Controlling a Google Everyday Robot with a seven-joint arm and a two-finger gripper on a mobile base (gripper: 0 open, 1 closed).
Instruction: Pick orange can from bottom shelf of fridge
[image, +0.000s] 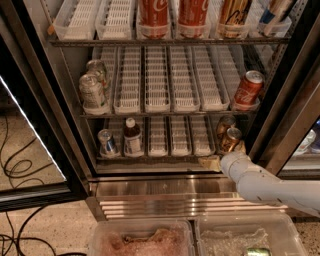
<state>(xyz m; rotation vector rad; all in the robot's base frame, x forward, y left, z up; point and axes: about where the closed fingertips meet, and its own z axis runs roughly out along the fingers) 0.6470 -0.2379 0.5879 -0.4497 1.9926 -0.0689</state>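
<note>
Near orange can (230, 139) upright at right end of bottom shelf (180, 136), just behind the rail (150, 159); gripper (225, 155) low in front, jaws spread and empty, probably to close around it.

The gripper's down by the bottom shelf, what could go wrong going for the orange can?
The gripper sits low at the front rail of the bottom shelf, so it could snag there. Two alike cans stand one behind the other; nudging the front orange can might tip the rear can.
</note>
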